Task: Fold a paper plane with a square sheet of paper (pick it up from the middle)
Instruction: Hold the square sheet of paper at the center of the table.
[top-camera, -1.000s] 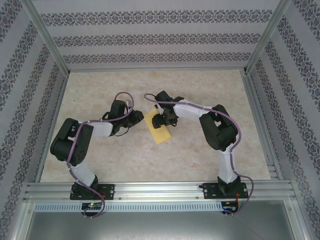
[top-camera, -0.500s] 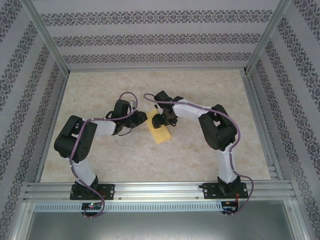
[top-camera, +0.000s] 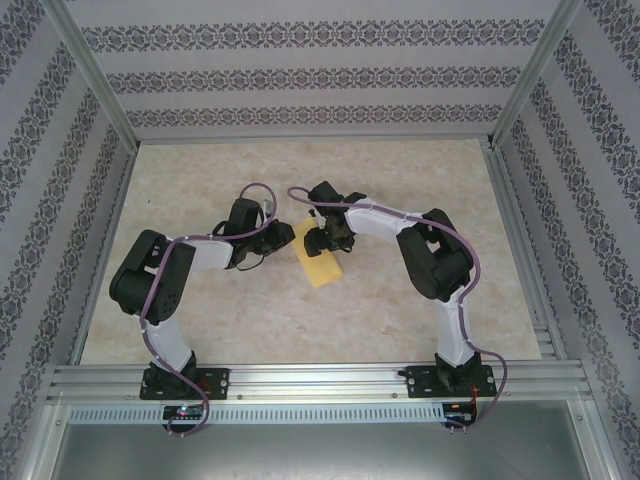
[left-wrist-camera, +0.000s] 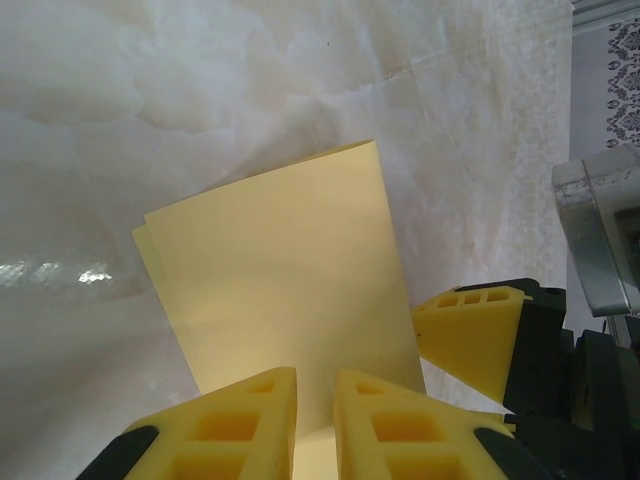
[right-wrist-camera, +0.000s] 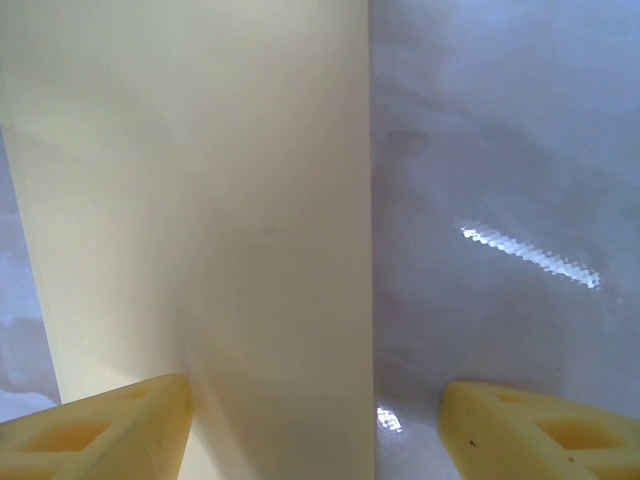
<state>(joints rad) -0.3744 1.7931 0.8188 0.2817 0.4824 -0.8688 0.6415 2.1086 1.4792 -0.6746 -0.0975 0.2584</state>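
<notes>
Item: paper (top-camera: 322, 268), folded double, laid on the surface (top-camera: 420, 180) at frame centre, long axis upper left to lower right.
Left gripper (left-wrist-camera: 315, 385): nearly together astride the upper-left edge; clamping cannot be told.
Right gripper (right-wrist-camera: 315, 395): apart, held over the same end.

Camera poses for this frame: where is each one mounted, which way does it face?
Top external: above and behind the bases, looking down at the table; both arms whole, left gripper and right gripper meeting at the folded yellow sheet.
Left wrist: low, looking along its fingers across the sheet; a right gripper finger alongside.
Right wrist: looking down on the sheet's edge and table; its fingers wide apart.
Shared: all three show the sheet.
</notes>
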